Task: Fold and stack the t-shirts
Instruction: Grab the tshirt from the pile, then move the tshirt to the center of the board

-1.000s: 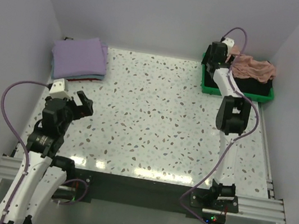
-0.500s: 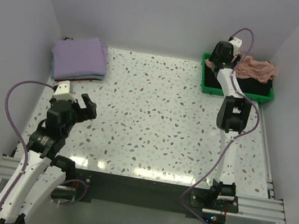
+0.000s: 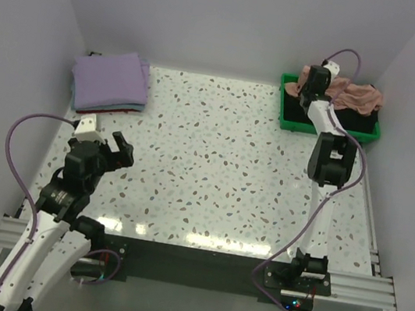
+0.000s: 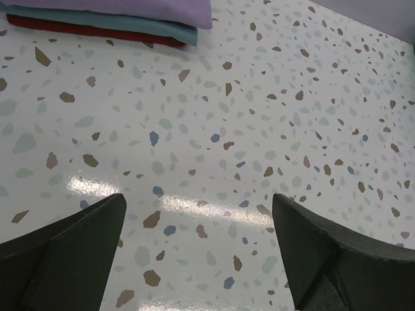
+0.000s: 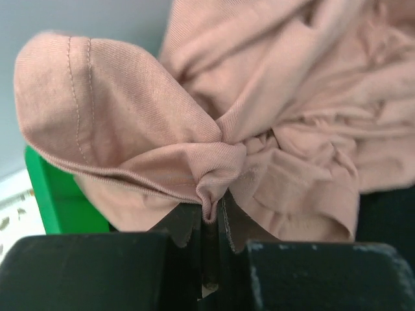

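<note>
From above, the right hand [image 3: 312, 76] is over the left end of the green tray [image 3: 286, 120]. It pinches the pink shirt [image 3: 357, 95], which is heaped in the tray on a black shirt [image 3: 355, 120]. Far left of the tray sits a folded stack [image 3: 110, 81], lavender on top.

The left wrist view shows the left hand [image 4: 198, 201] spread wide over the tabletop [image 4: 259, 116], holding nothing.

In the right wrist view, the right hand [image 5: 209, 223] is squeezed tight on a bunched fold of the pink shirt [image 5: 272, 91]. The tray [image 5: 45, 201] wall shows on the left.
</note>
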Available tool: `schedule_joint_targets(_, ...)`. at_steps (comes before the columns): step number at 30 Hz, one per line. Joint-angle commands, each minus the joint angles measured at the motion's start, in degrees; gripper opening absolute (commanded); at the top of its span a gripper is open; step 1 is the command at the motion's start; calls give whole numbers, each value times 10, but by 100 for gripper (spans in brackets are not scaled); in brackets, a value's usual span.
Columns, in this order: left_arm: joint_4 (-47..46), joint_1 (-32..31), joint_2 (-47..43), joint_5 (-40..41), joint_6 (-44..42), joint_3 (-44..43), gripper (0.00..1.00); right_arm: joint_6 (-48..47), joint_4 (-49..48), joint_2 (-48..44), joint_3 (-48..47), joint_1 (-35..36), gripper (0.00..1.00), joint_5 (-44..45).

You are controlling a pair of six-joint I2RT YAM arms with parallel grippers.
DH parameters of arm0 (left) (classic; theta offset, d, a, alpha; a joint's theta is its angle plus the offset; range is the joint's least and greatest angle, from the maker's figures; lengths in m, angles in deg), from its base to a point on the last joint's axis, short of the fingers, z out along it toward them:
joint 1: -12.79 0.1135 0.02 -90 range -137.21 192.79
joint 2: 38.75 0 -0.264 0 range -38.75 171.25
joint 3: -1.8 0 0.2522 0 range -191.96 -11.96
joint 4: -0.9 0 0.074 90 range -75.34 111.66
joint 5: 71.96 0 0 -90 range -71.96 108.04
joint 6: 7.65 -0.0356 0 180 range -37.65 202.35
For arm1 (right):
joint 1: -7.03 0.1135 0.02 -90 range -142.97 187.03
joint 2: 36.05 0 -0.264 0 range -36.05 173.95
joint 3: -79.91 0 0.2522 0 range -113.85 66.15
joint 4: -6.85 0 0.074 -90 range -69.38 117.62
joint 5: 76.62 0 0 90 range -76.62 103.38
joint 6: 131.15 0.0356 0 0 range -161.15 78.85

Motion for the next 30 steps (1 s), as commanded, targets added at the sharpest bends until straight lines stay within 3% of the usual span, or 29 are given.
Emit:
schedule_joint_targets(1, -10, -6, -8, 13, 9, -11, 100, 29, -90, -132, 93, 6, 0, -3)
schedule_joint_targets(13, -13, -7, -47, 21, 10, -9, 100, -32, -202, -428, 303, 115, 0, 67)
schedule_joint_targets(17, -18, -7, -63, 19, 10, -6, 100, -78, -190, -498, 295, 166, 0, 78)
schedule_joint_targets(23, -22, -7, -70, 15, 7, -4, 100, -63, -118, -605, 273, 227, 0, 45)
schedule_joint_targets(26, -27, -7, -72, 8, 3, -3, 100, -36, -58, -627, 248, 258, 0, -5)
schedule_joint_targets(30, -32, -8, -69, 0, -1, -1, 100, -14, 69, -617, 147, 302, 0, -68)
